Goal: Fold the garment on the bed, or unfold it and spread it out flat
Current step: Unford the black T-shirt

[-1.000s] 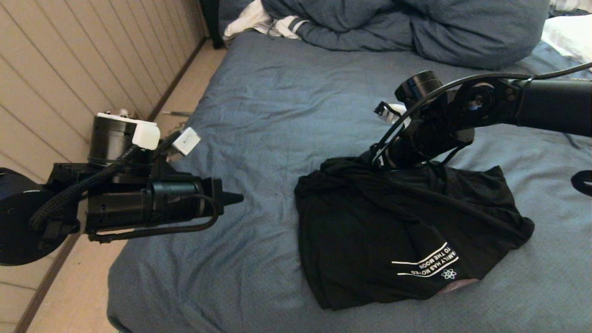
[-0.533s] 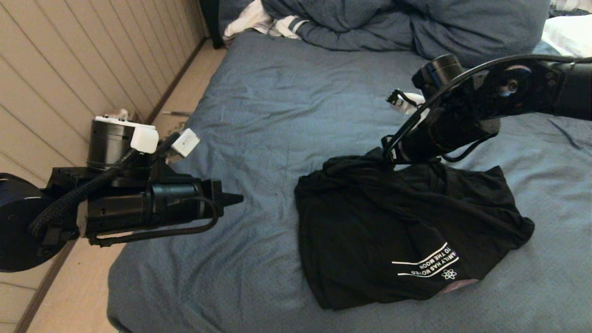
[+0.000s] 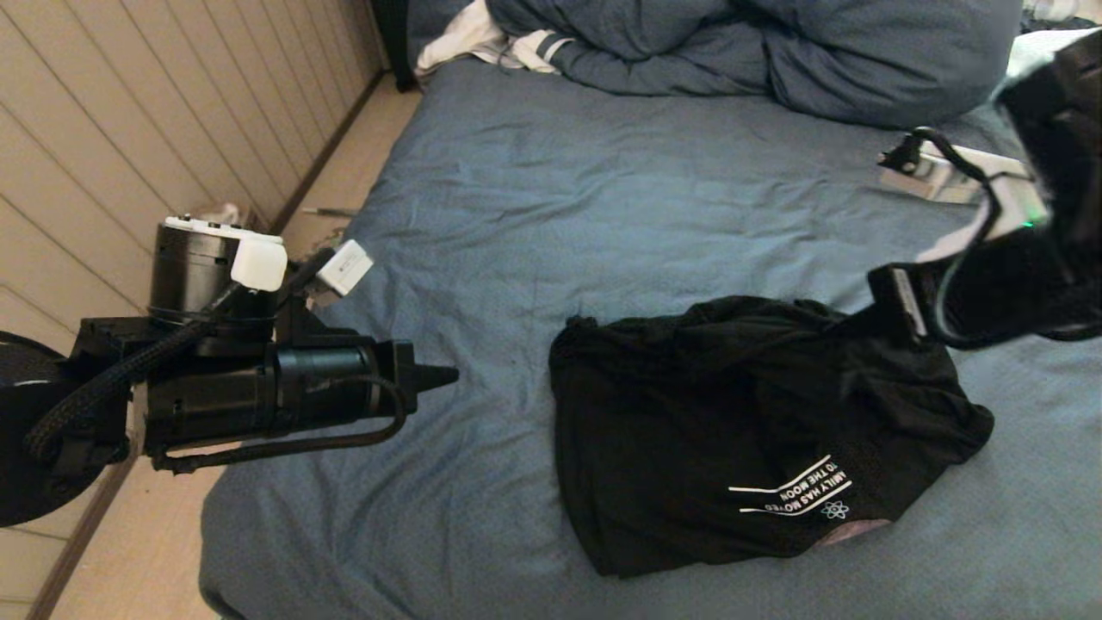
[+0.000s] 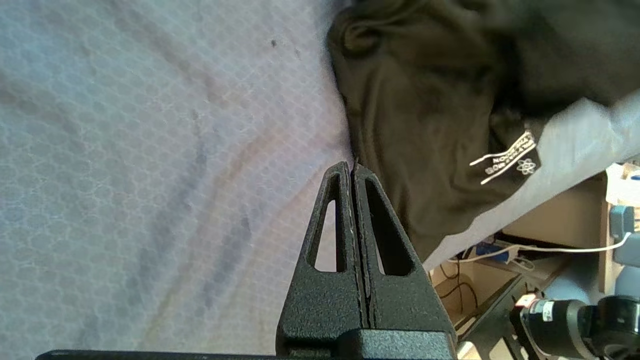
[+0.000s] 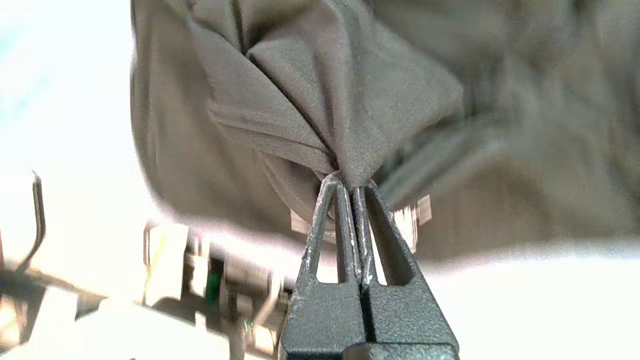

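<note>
The garment (image 3: 732, 430), a black T-shirt, lies bunched on the slate-blue bed (image 3: 560, 189), with white lettering showing near its front edge. My right gripper (image 3: 887, 306) is at the shirt's far right corner, shut on a pinch of the black cloth (image 5: 300, 100); the fabric fans out from its tips (image 5: 348, 182). My left gripper (image 3: 448, 375) hovers left of the shirt, shut and empty. In the left wrist view its tips (image 4: 352, 167) sit just beside the shirt's edge (image 4: 425, 100), above the sheet (image 4: 125, 150).
A bulky blue-grey duvet (image 3: 775, 43) lies across the head of the bed, with a white striped cloth (image 3: 482, 39) at its left and a white pillow (image 3: 1059, 60) at its right. A panelled wall (image 3: 129, 112) and a floor strip (image 3: 344, 172) run along the bed's left side.
My right arm has swung to the right with the pinched cloth, drawing the shirt's far edge rightward and up. The left arm has barely moved.
</note>
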You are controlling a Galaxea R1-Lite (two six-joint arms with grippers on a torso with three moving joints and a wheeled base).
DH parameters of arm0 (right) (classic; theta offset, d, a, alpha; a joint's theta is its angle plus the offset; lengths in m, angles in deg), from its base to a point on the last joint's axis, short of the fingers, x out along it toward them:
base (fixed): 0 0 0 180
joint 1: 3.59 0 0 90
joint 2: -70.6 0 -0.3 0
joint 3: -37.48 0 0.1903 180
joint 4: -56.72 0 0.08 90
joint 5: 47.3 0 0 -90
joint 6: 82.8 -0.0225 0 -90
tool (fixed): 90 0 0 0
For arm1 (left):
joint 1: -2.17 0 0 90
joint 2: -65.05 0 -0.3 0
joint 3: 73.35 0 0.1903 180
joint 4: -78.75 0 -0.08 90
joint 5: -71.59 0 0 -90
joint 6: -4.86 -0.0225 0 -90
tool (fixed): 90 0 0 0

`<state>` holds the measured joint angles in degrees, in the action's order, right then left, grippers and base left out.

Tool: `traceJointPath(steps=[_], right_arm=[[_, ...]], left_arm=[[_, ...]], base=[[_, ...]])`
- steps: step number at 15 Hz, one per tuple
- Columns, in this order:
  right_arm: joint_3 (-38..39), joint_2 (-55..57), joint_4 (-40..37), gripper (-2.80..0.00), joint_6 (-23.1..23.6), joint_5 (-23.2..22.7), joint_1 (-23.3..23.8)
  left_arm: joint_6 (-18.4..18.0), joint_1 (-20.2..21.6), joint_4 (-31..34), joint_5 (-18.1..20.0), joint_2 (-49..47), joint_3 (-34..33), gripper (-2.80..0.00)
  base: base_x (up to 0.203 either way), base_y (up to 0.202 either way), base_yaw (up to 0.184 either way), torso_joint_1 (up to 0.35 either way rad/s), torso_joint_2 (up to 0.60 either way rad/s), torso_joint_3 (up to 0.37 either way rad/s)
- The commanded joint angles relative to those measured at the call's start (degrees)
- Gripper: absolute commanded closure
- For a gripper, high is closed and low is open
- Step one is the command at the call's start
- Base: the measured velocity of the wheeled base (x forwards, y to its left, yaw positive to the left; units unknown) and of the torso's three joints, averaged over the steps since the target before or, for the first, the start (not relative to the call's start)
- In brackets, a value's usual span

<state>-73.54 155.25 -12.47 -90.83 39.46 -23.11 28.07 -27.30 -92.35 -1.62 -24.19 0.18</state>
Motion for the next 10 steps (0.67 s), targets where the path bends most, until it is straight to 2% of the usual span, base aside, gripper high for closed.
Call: traceJointPath(steps=[1,5,10], right_arm=[[9.69,-15.76,-2.11,0.0,0.0,0.03,0.18],[27.81,-32.42,-7.72,0.0,-0.1,0.07,0.51],[44.56,-42.74,-10.26,0.0,-0.13,0.17,0.97]], left_arm=[[0.17,-0.47,-0.11,0.09,1.25,-0.56,0.0],[0.12,-2.26,-0.12,0.09,2.5,-1.44,0.0],[0.08,-2.26,-0.12,0.09,2.15,-1.74,0.0]], base=[[0.0,0.0,0.0,0.0,0.0,0.0],[0.0,0.0,0.0,0.0,0.0,0.0],[0.0,0.0,0.0,0.0,0.0,0.0]])
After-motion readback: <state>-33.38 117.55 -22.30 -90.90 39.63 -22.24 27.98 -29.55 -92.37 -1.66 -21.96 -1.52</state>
